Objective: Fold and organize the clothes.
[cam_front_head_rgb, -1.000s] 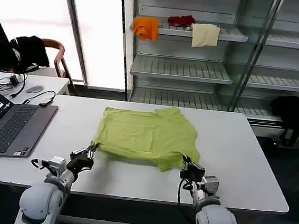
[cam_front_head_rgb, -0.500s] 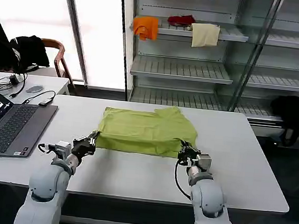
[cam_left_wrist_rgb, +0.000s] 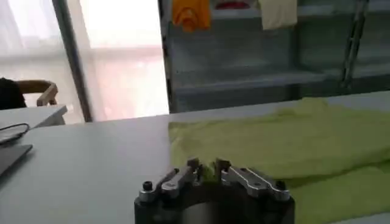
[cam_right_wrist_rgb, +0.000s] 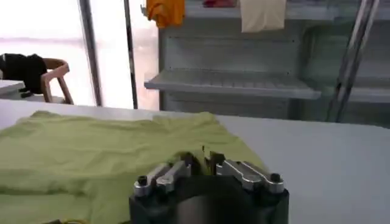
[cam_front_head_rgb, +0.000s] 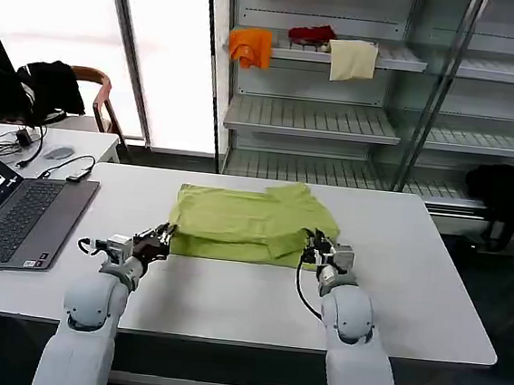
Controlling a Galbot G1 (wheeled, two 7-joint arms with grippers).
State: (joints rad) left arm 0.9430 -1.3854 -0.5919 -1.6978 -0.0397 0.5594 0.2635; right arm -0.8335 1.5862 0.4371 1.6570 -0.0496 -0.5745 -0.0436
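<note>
1. Locate the left gripper (cam_front_head_rgb: 164, 234) low over the tabletop (cam_front_head_rgb: 430, 291), at the near left corner of the lime-green T-shirt (cam_front_head_rgb: 236, 222). In the left wrist view, its fingers (cam_left_wrist_rgb: 183, 176) are drawn close together with green cloth (cam_left_wrist_rgb: 286, 143) between the tips; treat it as clenched on the shirt's edge.

2. Locate the right gripper (cam_front_head_rgb: 313, 249) at the near right corner of the same garment. In the right wrist view, its fingers (cam_right_wrist_rgb: 173, 170) are likewise closed on a fold of green cloth (cam_right_wrist_rgb: 91, 152); treat it as grasping the shirt.

3. Note that both arms reach forward from the near edge of the tabletop, one on each side of the shirt.

4. Check the T-shirt's position: it lies at the centre of the tabletop, toward the far side. The near edge is doubled over onto the rest, and a loose flap sits raised just beside the right gripper.

5. Observe the laptop (cam_front_head_rgb: 18, 215), open at the left end of the tabletop, well apart from the shirt.

6. Observe the shelf unit (cam_front_head_rgb: 355, 120) behind the tabletop. Its upper shelf carries an orange cloth (cam_front_head_rgb: 250, 46), a red cloth (cam_front_head_rgb: 312, 34) and a cream cloth (cam_front_head_rgb: 353, 60).

7. Observe a black garment (cam_front_head_rgb: 503, 193) at the right, beyond the tabletop.
</note>
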